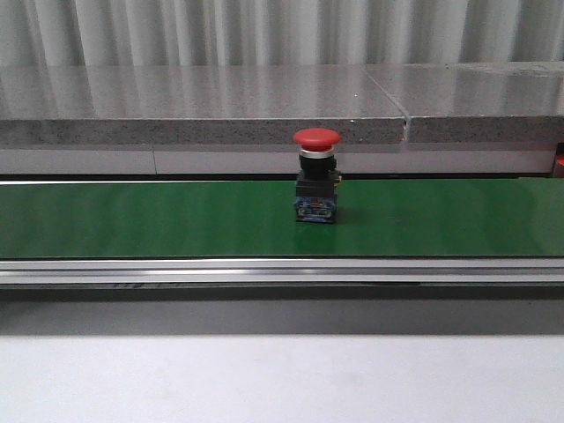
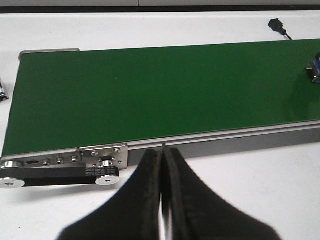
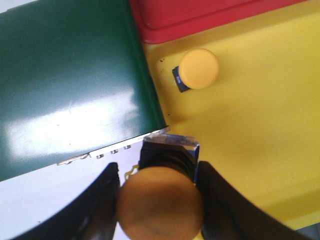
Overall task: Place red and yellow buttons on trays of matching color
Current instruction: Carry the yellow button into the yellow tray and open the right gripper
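Note:
A red button [image 1: 316, 176] stands upright on its black and blue base at the middle of the green belt [image 1: 159, 216]; neither gripper shows in the front view. Only an edge of that base [image 2: 315, 70] shows in the left wrist view, far from my left gripper [image 2: 161, 152], which is shut and empty over the white table beside the belt's frame. My right gripper [image 3: 157, 167] is shut on a yellow button [image 3: 160, 205], held above the yellow tray's [image 3: 260, 130] edge by the belt's end. Another yellow button [image 3: 198, 69] lies on that tray. The red tray [image 3: 200, 15] adjoins it.
A grey stone ledge [image 1: 194, 106] runs behind the belt. The belt's metal rail and pulley with a black drive belt [image 2: 60, 172] sit at its end near my left gripper. A black plug on a cable [image 2: 277, 25] lies beyond the belt. White tabletop [image 1: 264, 379] fronts the conveyor.

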Action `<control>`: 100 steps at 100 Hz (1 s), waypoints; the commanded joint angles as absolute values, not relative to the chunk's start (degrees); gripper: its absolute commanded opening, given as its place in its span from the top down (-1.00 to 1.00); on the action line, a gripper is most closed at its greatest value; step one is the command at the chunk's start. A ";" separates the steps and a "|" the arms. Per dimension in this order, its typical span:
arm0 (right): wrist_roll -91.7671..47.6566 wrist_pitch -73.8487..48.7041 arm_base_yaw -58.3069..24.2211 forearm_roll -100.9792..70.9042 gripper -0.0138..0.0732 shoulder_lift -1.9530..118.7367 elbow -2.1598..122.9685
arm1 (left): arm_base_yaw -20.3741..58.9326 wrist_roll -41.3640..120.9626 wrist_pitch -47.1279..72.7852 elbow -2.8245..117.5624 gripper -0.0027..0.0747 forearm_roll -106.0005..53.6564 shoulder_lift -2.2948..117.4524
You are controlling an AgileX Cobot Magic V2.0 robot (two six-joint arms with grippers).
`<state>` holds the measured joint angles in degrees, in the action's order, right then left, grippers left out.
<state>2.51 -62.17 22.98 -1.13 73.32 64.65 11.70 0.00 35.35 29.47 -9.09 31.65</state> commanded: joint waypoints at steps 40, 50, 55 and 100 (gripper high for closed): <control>3.39 -49.95 29.75 -1.37 0.14 76.51 57.99 | 12.12 0.00 31.91 30.93 0.98 -9.59 31.77; 3.78 -48.11 30.56 -1.49 0.14 78.61 57.49 | 12.12 0.00 31.91 30.93 0.98 -9.59 31.77; 3.78 -47.23 31.10 -1.49 0.14 79.58 57.33 | 12.12 0.00 31.91 30.93 0.98 -9.59 31.77; 3.91 -43.38 32.43 -2.41 0.14 86.26 56.95 | 12.12 0.00 31.91 30.93 0.98 -9.59 31.77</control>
